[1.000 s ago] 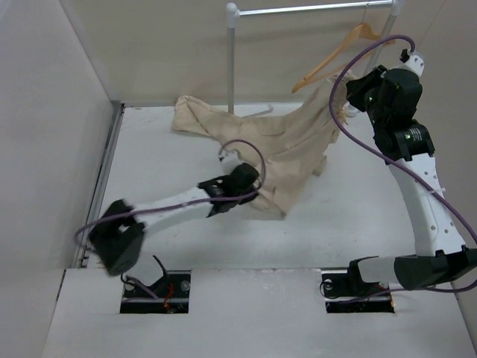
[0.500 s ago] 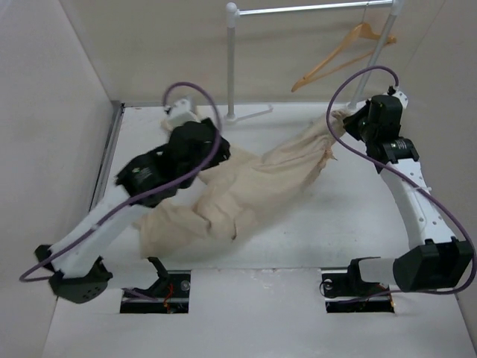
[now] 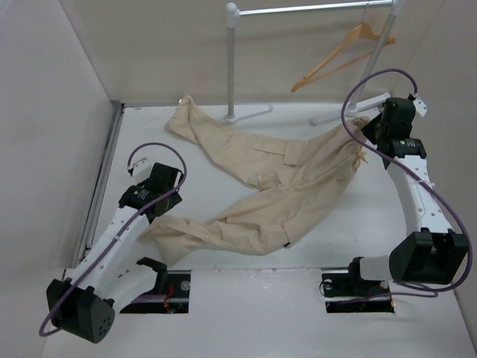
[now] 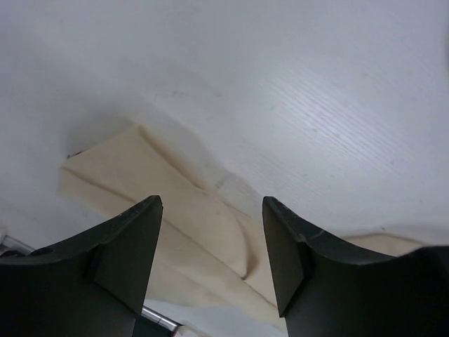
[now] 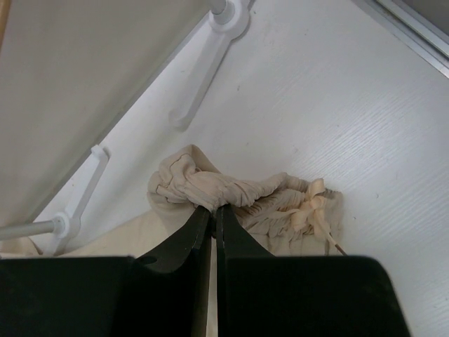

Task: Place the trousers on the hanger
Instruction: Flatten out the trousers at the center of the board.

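Trousers (image 3: 298, 179) spread flat, right gripper (image 5: 214, 208) pinching waistband

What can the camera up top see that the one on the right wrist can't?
Only the top view shows the wooden hanger hanging on the rail, the trousers spread right across the table, and the left gripper, open beside one leg end. Only the right wrist view shows, up close, the right gripper shut tight, pinching the bunched top of the trousers. Both show beige cloth, the white table and the rail's feet.
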